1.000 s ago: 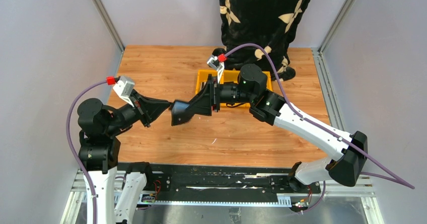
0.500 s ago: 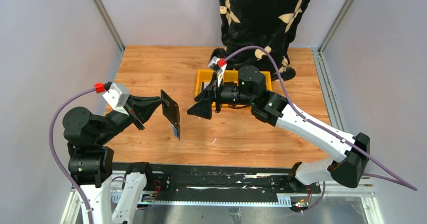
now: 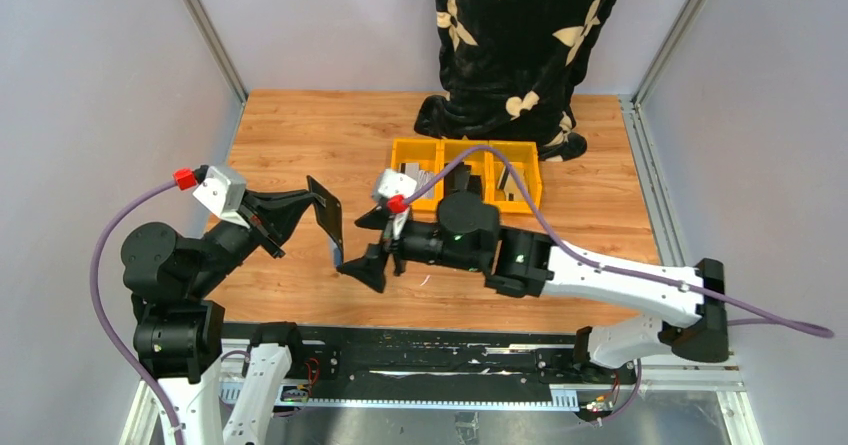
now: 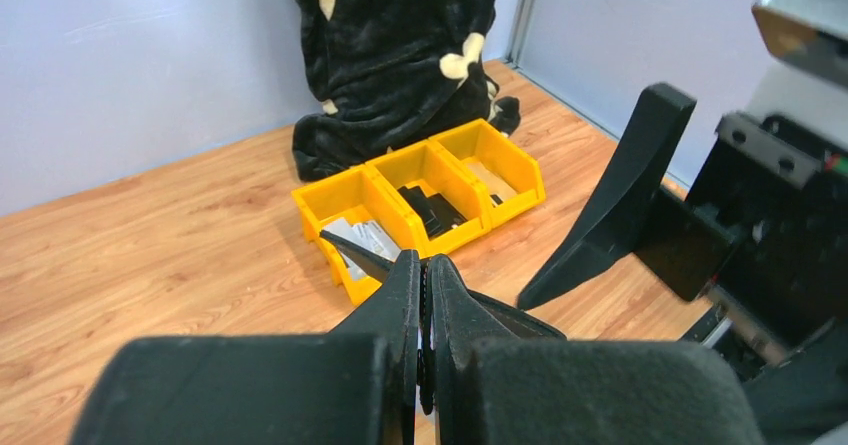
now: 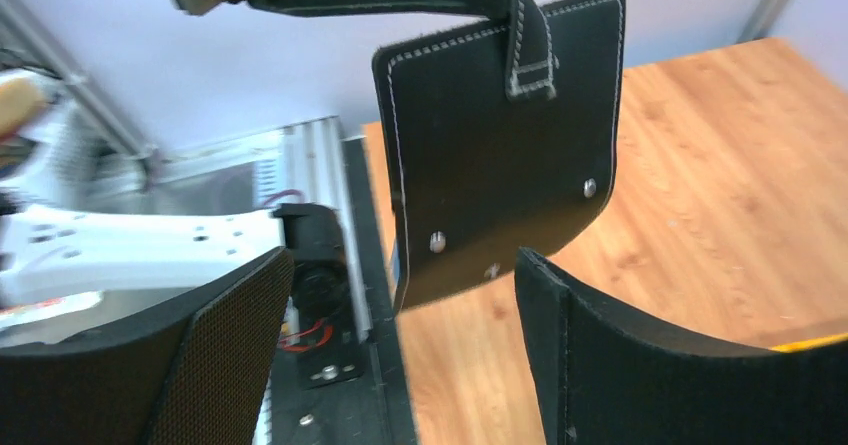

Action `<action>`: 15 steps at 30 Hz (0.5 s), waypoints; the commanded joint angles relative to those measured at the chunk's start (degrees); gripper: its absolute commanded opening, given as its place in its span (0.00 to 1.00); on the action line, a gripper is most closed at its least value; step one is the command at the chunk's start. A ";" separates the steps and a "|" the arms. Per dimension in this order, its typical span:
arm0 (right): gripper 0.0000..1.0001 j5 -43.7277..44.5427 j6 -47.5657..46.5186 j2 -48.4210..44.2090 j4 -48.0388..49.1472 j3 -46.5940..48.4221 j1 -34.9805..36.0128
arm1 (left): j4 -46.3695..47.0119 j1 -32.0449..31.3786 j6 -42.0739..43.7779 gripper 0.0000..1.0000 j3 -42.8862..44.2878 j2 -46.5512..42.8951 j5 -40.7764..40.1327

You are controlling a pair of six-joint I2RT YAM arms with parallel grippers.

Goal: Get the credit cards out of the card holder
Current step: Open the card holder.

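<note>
Here the left gripper (image 3: pixel 316 197), pressed together on the holder (image 3: pixel 326 220), hangs it over the table at 8 o'clock of the bins (image 3: pixel 466 149), with the right gripper (image 3: pixel 361 263) spread at the holder's 5 o'clock. Closing from there would probably catch leather rather than a card, and a pull could drag the holder from so narrow a pinch. Only the right wrist view clearly shows its stitched outer face, strap and studs; the top view gives it merely at a slant.
</note>
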 commanded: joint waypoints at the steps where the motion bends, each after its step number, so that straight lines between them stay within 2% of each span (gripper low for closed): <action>1: 0.85 22.97 -11.07 7.87 -1.00 7.03 7.34 | 0.60 0.30 -1.62 0.00 -0.21 -0.82 -1.47; 7: 0.84 40.48 -17.97 15.57 2.03 13.93 11.77 | 0.29 0.29 0.17 0.00 -0.53 -1.81 -1.18; 11: 0.65 48.19 -21.08 17.52 3.84 15.32 11.97 | -0.24 0.29 1.09 0.00 0.03 -2.37 0.44; 15: 0.41 49.58 -21.60 15.67 5.60 12.98 11.78 | -1.50 0.31 2.42 0.00 0.54 -2.49 1.72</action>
